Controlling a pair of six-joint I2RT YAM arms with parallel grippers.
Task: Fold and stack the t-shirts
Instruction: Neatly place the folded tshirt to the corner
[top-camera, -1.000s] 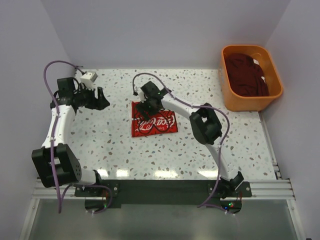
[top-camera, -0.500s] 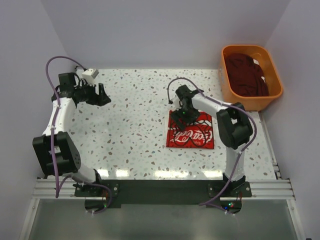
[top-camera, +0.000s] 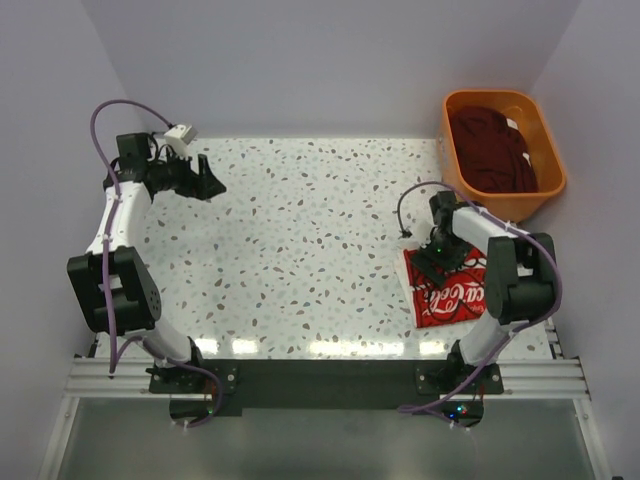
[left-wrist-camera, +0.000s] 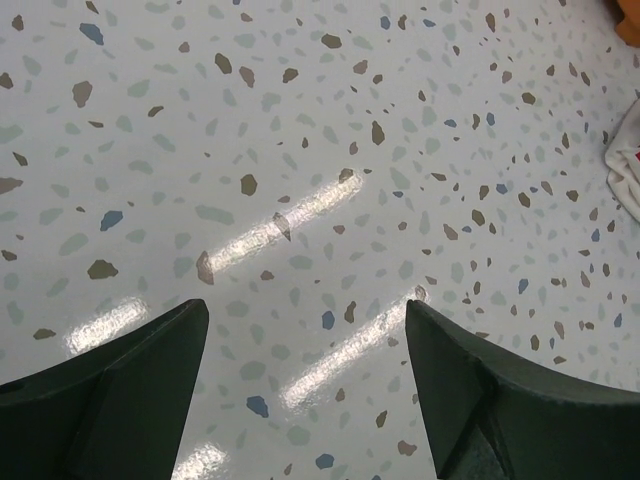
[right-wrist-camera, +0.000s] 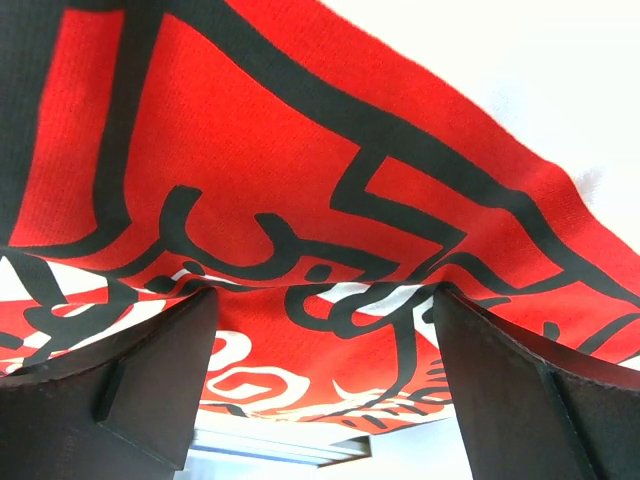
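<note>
Looking down, we find the red t-shirt (top-camera: 448, 298) folded flat near the right front corner of the table (top-camera: 300, 250). Its long side runs roughly left to right, slightly skewed, with the white lettering climbing toward the right. The right gripper (top-camera: 437, 258) sits over its far left part, fingers spread wide and pinching nothing. The right arm (top-camera: 515, 280) hides the shirt's right edge. The left gripper (top-camera: 208, 182) hangs released over bare table at far left. Behind the shirt stands the orange tub (top-camera: 480, 208), holding the maroon t-shirt (top-camera: 490, 150).

An orange plastic tub (top-camera: 497, 208) sits at the far right corner of the speckled terrazzo table (top-camera: 300, 250).
</note>
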